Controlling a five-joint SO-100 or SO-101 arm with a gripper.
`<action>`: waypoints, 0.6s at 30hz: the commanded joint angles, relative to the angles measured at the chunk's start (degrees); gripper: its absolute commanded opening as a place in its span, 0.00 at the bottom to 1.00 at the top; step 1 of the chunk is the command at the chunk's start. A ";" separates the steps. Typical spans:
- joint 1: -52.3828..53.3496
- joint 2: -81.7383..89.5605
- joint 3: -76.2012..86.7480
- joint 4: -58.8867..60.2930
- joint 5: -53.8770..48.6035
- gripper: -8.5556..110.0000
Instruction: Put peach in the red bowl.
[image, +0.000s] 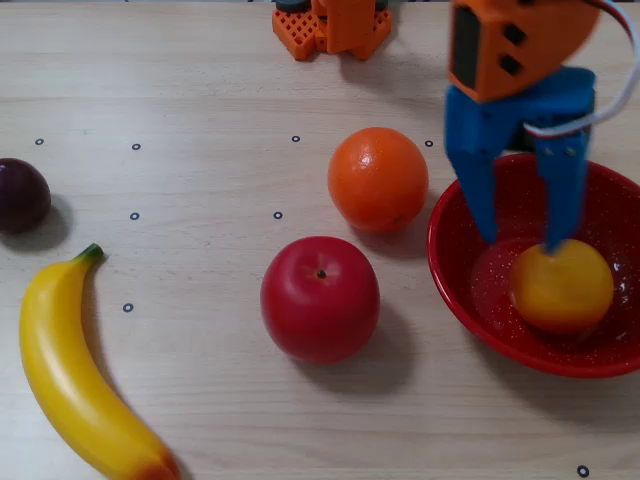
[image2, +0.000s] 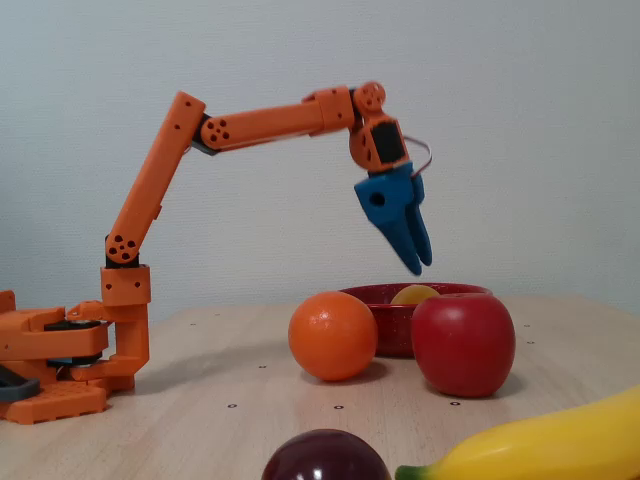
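The peach (image: 562, 286), small, smooth and yellow-orange, lies inside the red bowl (image: 450, 280) at the right of a fixed view. In the side-on fixed view only the peach's top (image2: 413, 294) shows above the red bowl's rim (image2: 392, 325). My gripper (image: 521, 241) hangs above the bowl with its blue fingers apart and nothing between them. From the side, the gripper (image2: 420, 266) is clear of the bowl, tips pointing down just over the peach.
An orange (image: 378, 178) and a red apple (image: 320, 298) sit left of the bowl. A banana (image: 70, 375) and a dark plum (image: 20, 195) lie at the far left. The arm's base (image: 333, 25) stands at the back.
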 joint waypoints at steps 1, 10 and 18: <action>0.35 10.63 -5.01 1.76 -1.23 0.07; 1.32 16.96 -1.93 4.48 0.09 0.07; 4.39 29.44 12.30 2.29 1.41 0.07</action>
